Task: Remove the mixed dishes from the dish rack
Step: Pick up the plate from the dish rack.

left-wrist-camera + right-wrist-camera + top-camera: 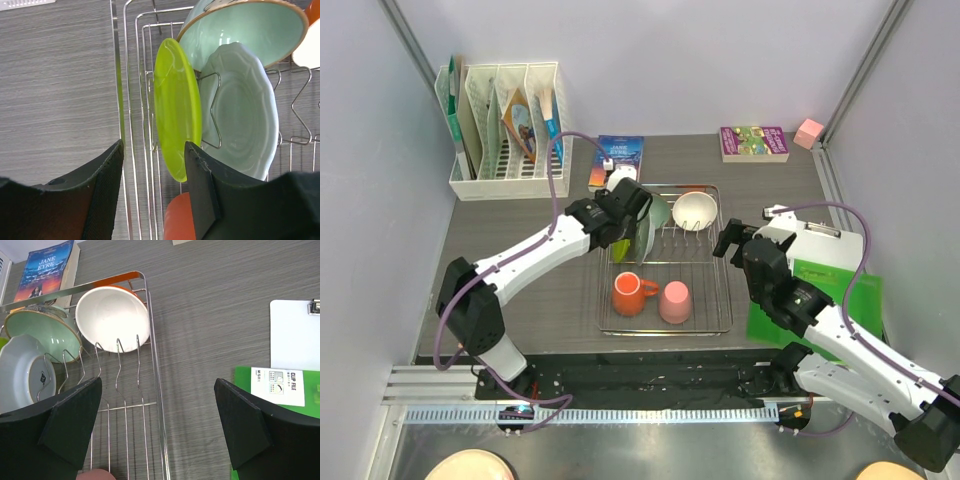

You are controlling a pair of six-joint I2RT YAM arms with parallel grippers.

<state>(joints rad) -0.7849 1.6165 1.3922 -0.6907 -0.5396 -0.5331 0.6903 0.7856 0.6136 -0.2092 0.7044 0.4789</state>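
The silver wire dish rack (730, 300) stands mid-table. My left gripper (623, 232) is open over its back left corner. In the left wrist view this gripper (152, 175) straddles the lower edge of the upright lime-green plate (177, 107), which lies close to the right finger (200, 185). Right of the plate stand a pale green scalloped dish (240, 115) and a pale green bowl (245, 30). The cream-white bowl (694, 209) leans at the back right. The orange mug (632, 292) and pink cup (673, 301) sit at the front. My right gripper (728, 243) is wide open and empty above the rack's right rim (155, 380).
A white slotted file organizer (505, 125) stands at the back left. A blue book (618, 158) lies behind the rack and a purple book (754, 142) at the back right. A clipboard (295, 335) and green folder (820, 300) lie right of the rack.
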